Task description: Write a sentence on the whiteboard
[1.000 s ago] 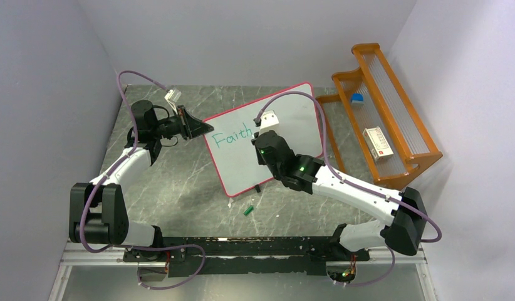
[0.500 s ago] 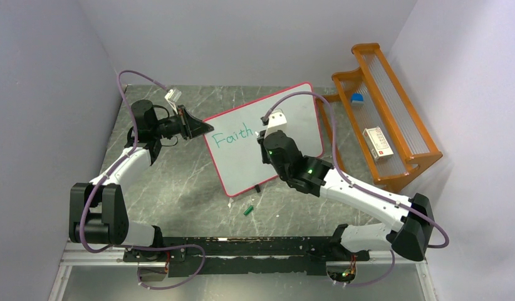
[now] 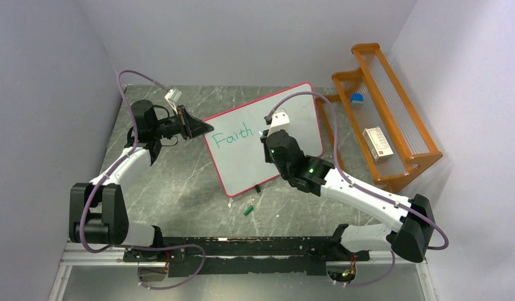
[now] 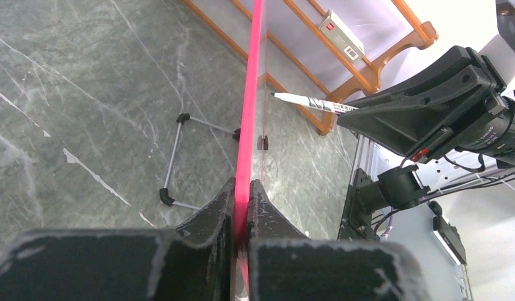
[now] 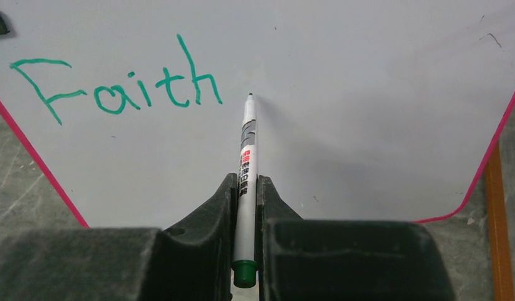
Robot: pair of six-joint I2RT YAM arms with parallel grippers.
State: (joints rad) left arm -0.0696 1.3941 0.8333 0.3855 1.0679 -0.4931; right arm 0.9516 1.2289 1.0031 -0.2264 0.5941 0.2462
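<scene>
The whiteboard (image 3: pixel 242 166) stands tilted on the table, pink frame around a white face. One green word, "Faith" (image 5: pixel 117 94), is written at its upper left, the sentence's only word on the board. My left gripper (image 4: pixel 241 185) is shut on the whiteboard's pink edge (image 4: pixel 252 94) at the left corner. My right gripper (image 5: pixel 245 182) is shut on a white marker (image 5: pixel 245 157) with a green end. The marker tip sits just right of the "h", at the surface; contact cannot be told.
An orange wooden rack (image 3: pixel 393 163) stands right of the board, holding a white box (image 3: pixel 377 144) and a small blue item (image 3: pixel 357 98). A green cap (image 3: pixel 248 209) lies on the table below the board. The board's wire stand (image 4: pixel 173 157) shows behind it.
My right gripper has shifted a little to the right with the marker, past the end of "Faith". The left gripper and the board have not moved.
</scene>
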